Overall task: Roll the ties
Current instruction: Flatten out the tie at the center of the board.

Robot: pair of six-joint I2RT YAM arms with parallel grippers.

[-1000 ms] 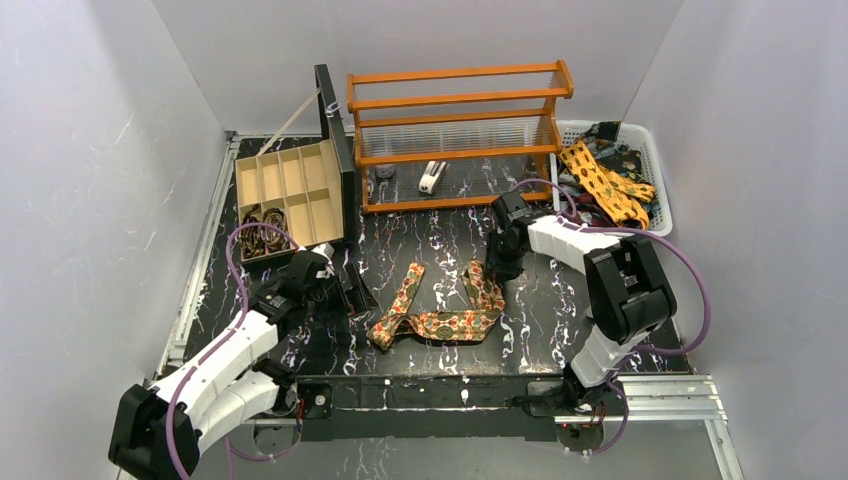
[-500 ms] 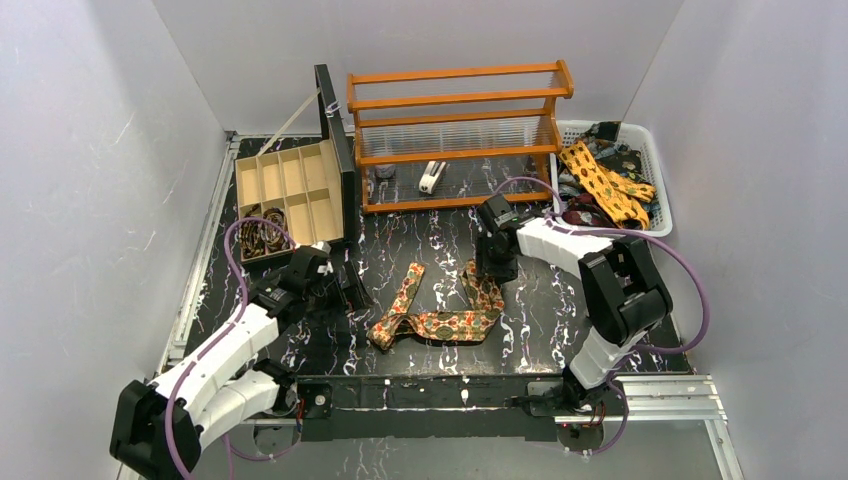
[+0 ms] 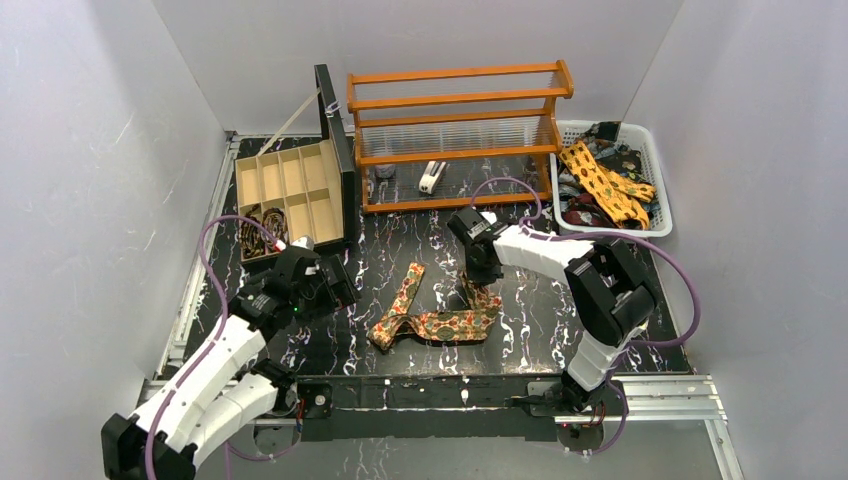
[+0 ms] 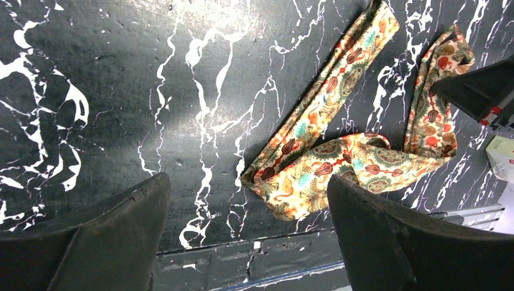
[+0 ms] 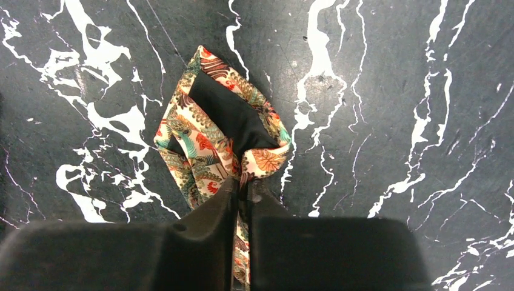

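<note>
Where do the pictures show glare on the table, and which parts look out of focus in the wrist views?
Left wrist view: a pale sheen on the table, the tie sharp, the left end effector fingers soft. Right wrist view: the right end effector fingers blurred, the tie tip sharp. Top external view: even light.

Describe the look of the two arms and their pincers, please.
The left arm and the right arm have white shells and black joints; a purple cable runs along each. The left pincer and the right pincer have matte black, wedge-shaped fingers.
</note>
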